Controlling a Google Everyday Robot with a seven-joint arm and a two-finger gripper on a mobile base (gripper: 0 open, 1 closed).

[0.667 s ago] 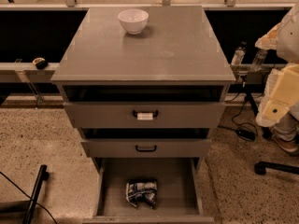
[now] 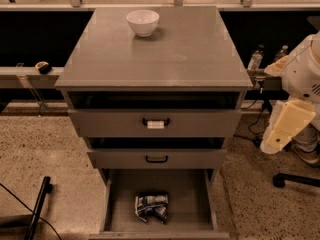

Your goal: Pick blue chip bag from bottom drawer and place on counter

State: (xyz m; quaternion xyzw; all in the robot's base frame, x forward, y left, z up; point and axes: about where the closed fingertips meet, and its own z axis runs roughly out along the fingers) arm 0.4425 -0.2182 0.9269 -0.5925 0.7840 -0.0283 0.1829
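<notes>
Hanging clear right of counter [image 2: 190,54] edge — gripper [image 2: 279,134].

Bottom grey drawer [image 2: 114,204] is pulled out and open from above. I see bare floor on every side of the crumpled blue-and-white foil bag [image 2: 151,206], which lies near the middle. The two upper grey drawers with black handles [image 2: 156,122] stick out partway and overhang the drawer's rear. Broad grey surface [image 2: 190,54] is mostly bare. A small white bowl [image 2: 143,22] sits toward its far edge, left of centre. My pincer [image 2: 276,139] hangs off the cabinet's right side, apart from it.
</notes>
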